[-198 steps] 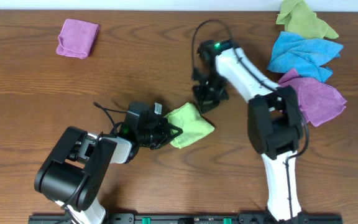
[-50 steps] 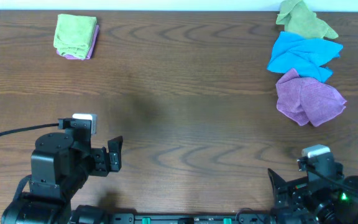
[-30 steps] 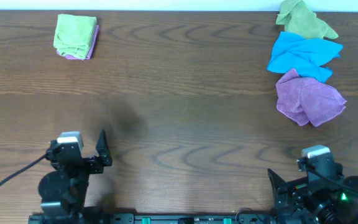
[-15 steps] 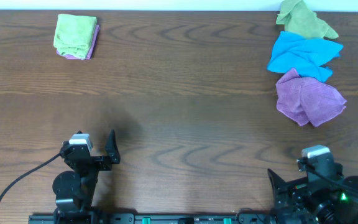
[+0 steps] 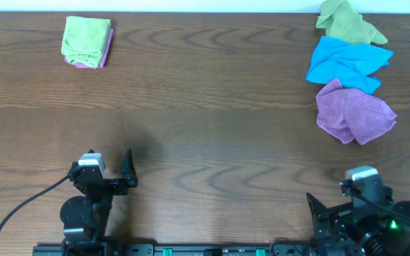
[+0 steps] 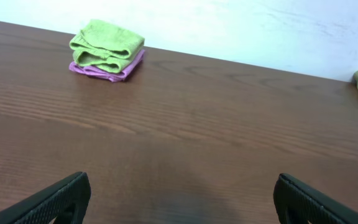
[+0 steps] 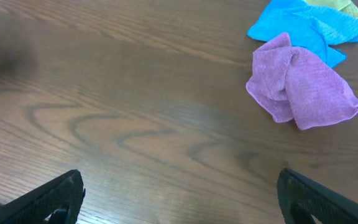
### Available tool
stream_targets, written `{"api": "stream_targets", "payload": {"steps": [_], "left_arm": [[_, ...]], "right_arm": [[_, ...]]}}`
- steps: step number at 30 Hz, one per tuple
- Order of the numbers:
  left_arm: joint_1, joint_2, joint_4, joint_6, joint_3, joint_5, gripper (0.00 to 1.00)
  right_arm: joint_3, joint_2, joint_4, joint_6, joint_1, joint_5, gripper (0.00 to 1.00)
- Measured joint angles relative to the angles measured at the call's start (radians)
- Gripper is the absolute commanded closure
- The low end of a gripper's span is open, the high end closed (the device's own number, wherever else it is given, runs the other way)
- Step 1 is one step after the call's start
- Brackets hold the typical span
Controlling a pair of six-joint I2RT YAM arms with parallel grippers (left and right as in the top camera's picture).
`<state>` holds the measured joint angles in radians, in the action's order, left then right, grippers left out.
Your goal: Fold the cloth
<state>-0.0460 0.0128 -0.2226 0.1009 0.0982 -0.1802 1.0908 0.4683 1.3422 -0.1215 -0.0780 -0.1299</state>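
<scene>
Two grippers sit at the table's [image 5: 212, 135] near edge, left gripper [image 6: 179, 205] and right gripper [image 7: 179, 199] both spread wide, holding nothing; the cloth [image 5: 86, 37] lies folded at the far left, stacked on a folded purple cloth [image 5: 91, 62].

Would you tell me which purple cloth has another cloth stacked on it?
The folded purple cloth far left, under the lime cloth; the crumpled purple cloth lies uncovered.

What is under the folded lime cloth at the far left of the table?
A folded purple cloth lies under the lime cloth; only its edge shows, along the right and near sides. The rest is covered, so how it is folded cannot be seen.
</scene>
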Motion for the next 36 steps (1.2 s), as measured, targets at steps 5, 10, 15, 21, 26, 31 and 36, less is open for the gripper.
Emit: {"api": "stream_targets", "payload": {"steps": [5,10,15,21,26,31,36], "left_arm": [[0.000,0.000,0.000,0.000,0.000,0.000,0.05],[0.000,0.000,0.000,0.000,0.000,0.000,0.05],[0.000,0.000,0.000,0.000,0.000,0.000,0.05],[0.000,-0.001,0.003,0.000,-0.001,0.000,0.05],[0.000,-0.001,0.003,0.000,-0.001,0.000,0.05],[0.000,-0.001,0.003,0.000,-0.001,0.000,0.05],[0.000,-0.001,0.003,0.000,-0.001,0.000,0.05]], "right_arm": [[0.000,0.000,0.000,0.000,0.000,0.000,0.01],[0.000,0.000,0.000,0.000,0.000,0.000,0.01],[-0.006,-0.013,-0.049,-0.015,0.000,0.011,0.01],[-0.195,-0.251,-0.246,-0.034,0.002,0.018,0.01],[-0.380,-0.414,-0.341,-0.041,0.002,0.019,0.01],[-0.544,-0.438,-0.439,-0.042,0.002,0.018,0.01],[-0.689,-0.447,-0.480,-0.044,0.001,0.018,0.01]]}}
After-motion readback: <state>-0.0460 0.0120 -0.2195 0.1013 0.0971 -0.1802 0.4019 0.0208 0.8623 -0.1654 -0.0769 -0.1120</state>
